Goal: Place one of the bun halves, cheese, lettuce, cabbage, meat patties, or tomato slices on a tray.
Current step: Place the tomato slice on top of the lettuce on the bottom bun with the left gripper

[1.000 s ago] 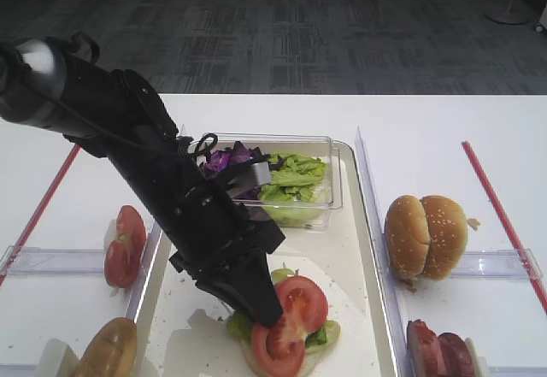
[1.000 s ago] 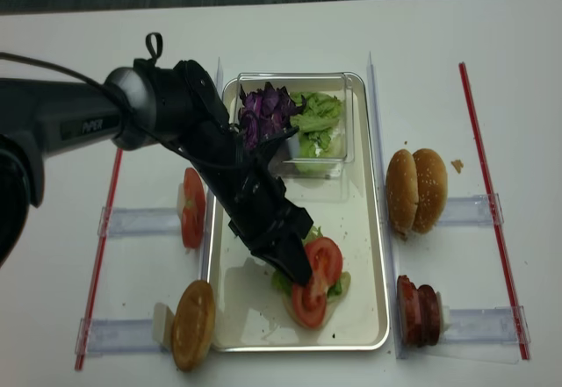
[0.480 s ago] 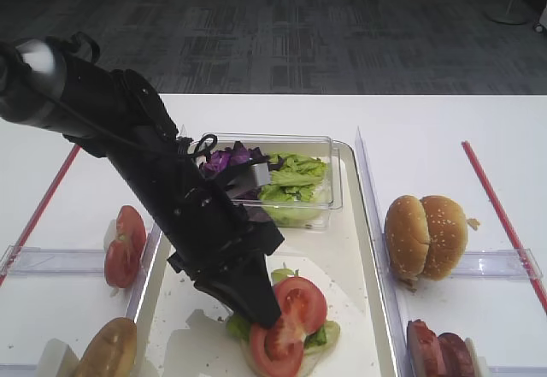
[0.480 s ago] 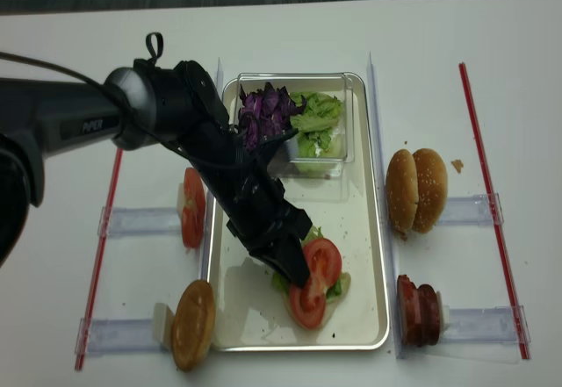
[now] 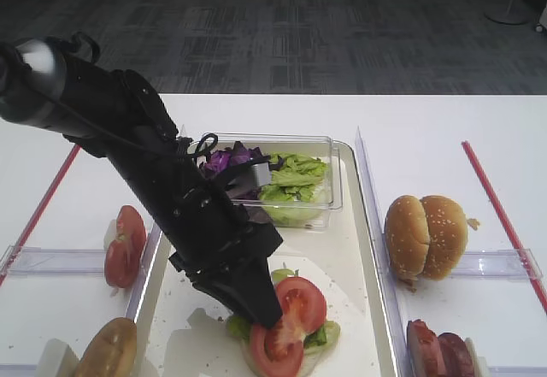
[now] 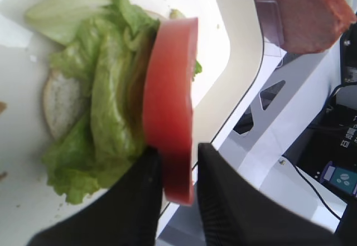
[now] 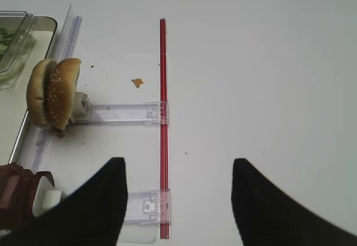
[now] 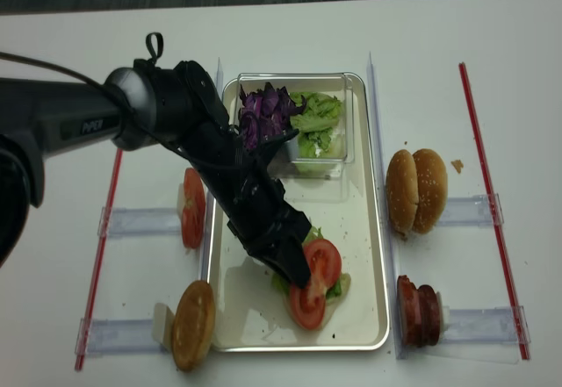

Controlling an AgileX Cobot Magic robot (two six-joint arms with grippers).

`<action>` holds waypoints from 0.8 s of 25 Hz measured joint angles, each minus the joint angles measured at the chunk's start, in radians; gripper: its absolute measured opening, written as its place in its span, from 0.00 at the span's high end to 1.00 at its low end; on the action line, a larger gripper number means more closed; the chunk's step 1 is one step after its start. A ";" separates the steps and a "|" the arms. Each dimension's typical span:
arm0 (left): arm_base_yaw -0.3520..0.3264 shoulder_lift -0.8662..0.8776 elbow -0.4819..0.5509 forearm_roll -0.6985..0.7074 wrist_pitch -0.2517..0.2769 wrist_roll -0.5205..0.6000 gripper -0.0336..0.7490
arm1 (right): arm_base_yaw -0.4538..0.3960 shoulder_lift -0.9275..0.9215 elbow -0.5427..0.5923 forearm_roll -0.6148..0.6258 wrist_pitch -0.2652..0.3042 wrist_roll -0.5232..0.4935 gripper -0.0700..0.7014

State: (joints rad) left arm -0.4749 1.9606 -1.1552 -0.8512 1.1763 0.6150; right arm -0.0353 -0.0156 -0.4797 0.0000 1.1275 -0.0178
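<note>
My left gripper [image 6: 177,151] is shut on a tomato slice [image 6: 170,90], held on edge against the lettuce [image 6: 106,90] that covers a bun half [image 6: 58,98] on the tray [image 8: 364,229]. From above, the black left arm slants down over the tray, its tip [image 8: 297,273] at the tomato slice [image 8: 322,260] on that stack. My right gripper [image 7: 177,165] is open over bare table, nothing between its fingers. Two bun halves [image 8: 416,189] and the meat patties [image 8: 418,310] stand in racks right of the tray.
A clear plastic box [image 8: 347,80] at the tray's far end holds purple cabbage [image 8: 266,111] and green lettuce [image 8: 318,111]. More tomato slices [image 8: 193,207] and a bun half [image 8: 193,324] stand in racks left of the tray. Red strips [image 8: 479,159] mark both sides.
Almost nothing differs. The left gripper stays at the stack with the tomato slice between its fingers.
</note>
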 joint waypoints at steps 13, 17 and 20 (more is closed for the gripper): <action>0.000 0.000 -0.025 0.000 0.000 0.023 0.66 | 0.000 0.000 0.000 0.000 0.000 0.000 0.33; 0.000 0.000 -0.033 0.000 0.000 0.023 0.65 | 0.000 0.000 0.000 0.000 0.000 0.000 0.33; 0.000 0.000 -0.033 0.000 0.000 0.023 0.65 | 0.000 0.000 0.000 0.000 0.000 0.000 0.33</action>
State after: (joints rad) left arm -0.4749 1.9606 -1.1882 -0.8512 1.1763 0.6376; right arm -0.0353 -0.0156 -0.4797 0.0000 1.1275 -0.0178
